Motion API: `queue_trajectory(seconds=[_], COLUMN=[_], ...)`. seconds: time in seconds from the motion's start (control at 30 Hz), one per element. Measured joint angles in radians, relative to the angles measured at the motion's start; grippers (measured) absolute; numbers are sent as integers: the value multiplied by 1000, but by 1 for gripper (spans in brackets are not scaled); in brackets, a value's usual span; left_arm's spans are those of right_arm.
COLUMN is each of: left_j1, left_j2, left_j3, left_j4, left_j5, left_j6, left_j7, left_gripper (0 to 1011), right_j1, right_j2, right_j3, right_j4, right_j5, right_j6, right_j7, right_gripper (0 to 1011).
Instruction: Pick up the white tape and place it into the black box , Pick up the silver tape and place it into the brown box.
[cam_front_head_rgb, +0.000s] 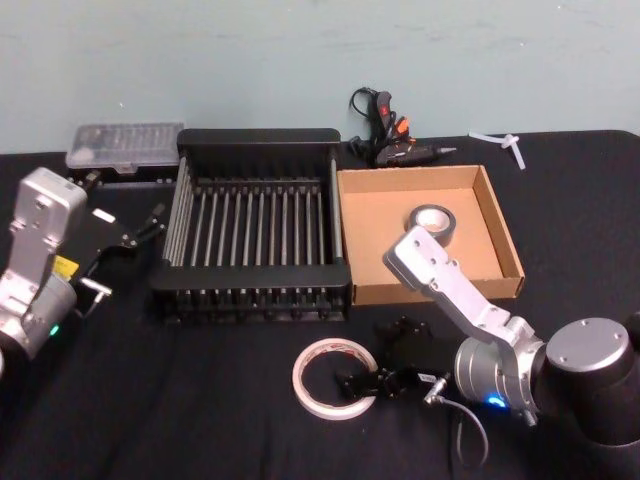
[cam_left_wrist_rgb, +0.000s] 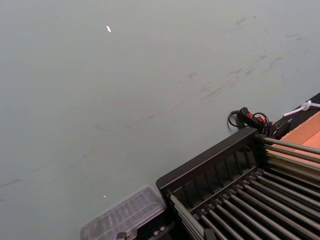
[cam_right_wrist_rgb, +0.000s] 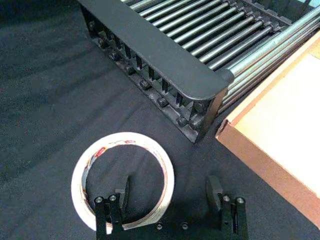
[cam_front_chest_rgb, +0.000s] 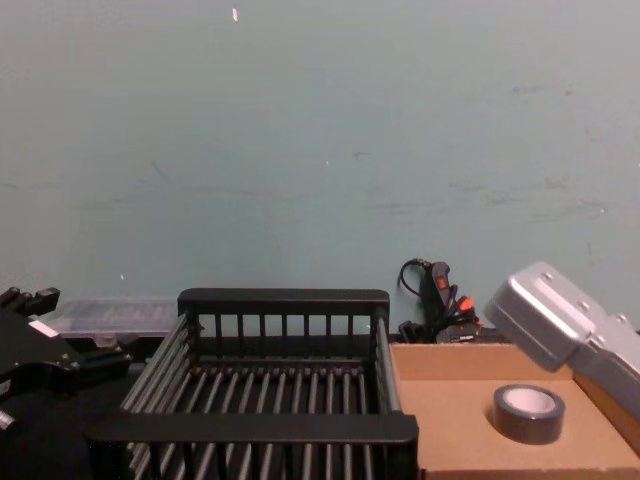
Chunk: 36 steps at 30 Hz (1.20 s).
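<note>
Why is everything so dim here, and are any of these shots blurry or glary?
Head view: soft, even light; the black cloth swallows detail, so the white tape stands out. Right wrist view: sharp, with a sheen on the black box bars. Left wrist view: mostly flat, slightly hazy wall. Chest view: mild glare on the silver tape in the brown box.

Soft, dim overhead light is falling evenly across the scene, casting only faint shadows on the black cloth, while the black box bars are catching mild sheen and distant edges are looking slightly soft.
</note>
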Motion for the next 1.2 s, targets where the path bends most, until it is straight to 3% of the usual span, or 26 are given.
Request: queue_trajectory(seconds=[0.53, 0.83, 1.0, 1.17, 1.2], left_j1=[0, 0, 0, 0, 0], left_j2=[0, 0, 0, 0, 0], left_j3=[0, 0, 0, 0, 0], left_j4=[0, 0, 0, 0, 0], left_j5=[0, 0, 0, 0, 0], left_j6=[0, 0, 0, 0, 0], left_j7=[0, 0, 0, 0, 0], left_gripper=[1001, 1001, 1001, 1001, 1001], right_j1=[-2, -2, -2, -2, -2], right_j2=[1, 1, 1, 1, 1], right_j3=[-1, -1, 0, 0, 0], right_j4=[-2, -3, -3, -3, -3], right_j5=[-5, -4, -3, -3, -3], right_j6=[-3, -3, -3, -3, -3], right_j7=[0, -1, -1, -1, -1], right_gripper=[995, 786, 589, 486, 424])
